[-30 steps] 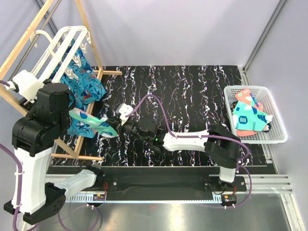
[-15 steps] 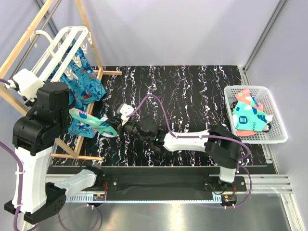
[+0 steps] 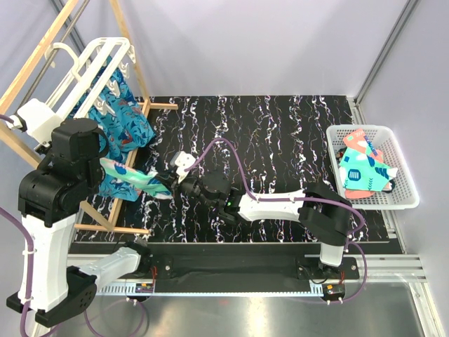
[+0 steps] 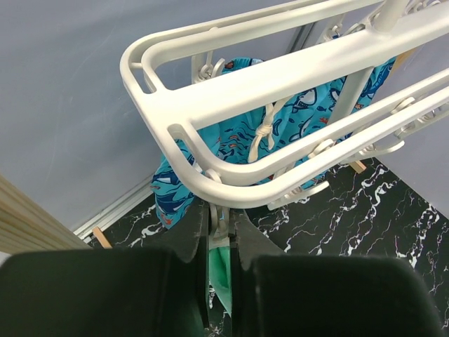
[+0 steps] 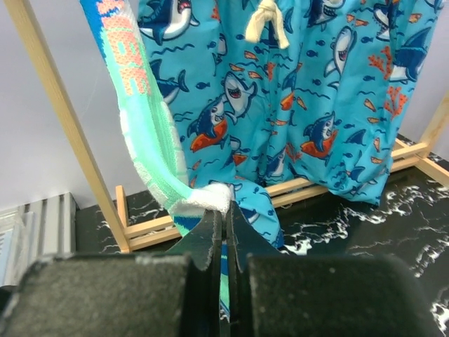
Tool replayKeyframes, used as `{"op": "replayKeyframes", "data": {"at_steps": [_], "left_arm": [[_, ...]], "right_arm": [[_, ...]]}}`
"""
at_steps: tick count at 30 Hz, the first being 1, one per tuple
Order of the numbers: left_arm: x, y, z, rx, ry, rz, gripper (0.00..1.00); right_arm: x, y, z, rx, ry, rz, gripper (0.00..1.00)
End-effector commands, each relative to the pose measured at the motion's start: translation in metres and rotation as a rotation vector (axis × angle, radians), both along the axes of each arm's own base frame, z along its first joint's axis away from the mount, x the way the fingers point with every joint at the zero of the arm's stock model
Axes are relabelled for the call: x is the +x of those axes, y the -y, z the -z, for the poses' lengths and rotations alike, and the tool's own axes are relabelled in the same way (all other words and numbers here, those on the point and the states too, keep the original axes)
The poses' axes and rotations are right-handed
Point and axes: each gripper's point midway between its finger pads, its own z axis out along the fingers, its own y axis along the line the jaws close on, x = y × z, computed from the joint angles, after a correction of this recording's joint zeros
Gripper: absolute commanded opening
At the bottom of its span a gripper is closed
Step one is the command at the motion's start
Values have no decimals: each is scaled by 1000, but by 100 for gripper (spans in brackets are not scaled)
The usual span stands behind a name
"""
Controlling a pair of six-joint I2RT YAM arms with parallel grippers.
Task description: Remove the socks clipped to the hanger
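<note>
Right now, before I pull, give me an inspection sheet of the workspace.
Surface: black white-veined table.
Job's things: white hanger at the wooden frame; mint-green sock hanging from one clip; more socks already in the white basket at right.
Clutter: blue shark-print garment under the hanger.
Hands: left hand shut on that clip; right hand shut on the sock's lower end.
Cables: purple cable arching over the table behind the right arm.
Surroundings: grey walls, metal rails, a black channel and shiny floor at the front.
</note>
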Motion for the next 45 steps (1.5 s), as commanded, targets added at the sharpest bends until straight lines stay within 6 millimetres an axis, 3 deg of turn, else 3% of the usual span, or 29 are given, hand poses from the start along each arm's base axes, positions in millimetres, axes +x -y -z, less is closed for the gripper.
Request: {"op": "replayKeyframes", "data": {"at_steps": [1, 2, 5, 12, 13, 18, 23, 28, 29, 31, 32, 34, 35, 37, 38, 40, 43, 45], "left_arm": [[6, 2, -6, -17, 42, 2, 0], [7, 3, -7, -17, 43, 4, 0], [7, 4, -7, -21, 45, 9, 0], [11, 9, -6, -33, 48, 35, 0], [12, 11, -8, -41, 52, 52, 4], [19, 29, -10, -73, 46, 164, 56], [23, 46, -14, -85, 64, 289, 75], [28, 91, -28, -140, 161, 564, 99], [27, 98, -29, -138, 167, 616, 99], [32, 122, -25, -136, 145, 745, 99], [32, 128, -23, -131, 136, 784, 99], [33, 143, -21, -116, 120, 876, 99], [34, 149, -21, -115, 123, 906, 99], [35, 170, -19, -133, 148, 1015, 99], [34, 178, -18, -143, 163, 1055, 99], [30, 202, -21, -171, 198, 1188, 99], [33, 219, 0, -189, 136, 1273, 99], [31, 227, 8, -191, 121, 1317, 99]], "right_arm": [[8, 20, -46, 118, 45, 80, 0], [31, 35, -44, 138, -5, 233, 0], [64, 61, -30, 170, -81, 467, 0], [77, 80, -34, 186, -97, 568, 0], [78, 82, -35, 184, -102, 572, 0], [103, 108, -37, 178, -142, 641, 0], [131, 138, -40, 188, -243, 632, 0], [159, 185, -57, 148, -286, 674, 0], [169, 207, -55, 108, -309, 717, 0], [176, 230, -62, 64, -333, 731, 0], [190, 255, -63, 52, -340, 778, 0], [198, 277, -76, 28, -344, 802, 0], [208, 307, -76, -11, -368, 868, 0], [213, 338, -72, -63, -405, 932, 0], [211, 356, -64, -116, -442, 975, 0], [216, 404, -72, -119, -458, 1107, 0], [206, 467, -69, -190, -513, 1279, 0], [198, 498, -78, -201, -525, 1377, 0]]}}
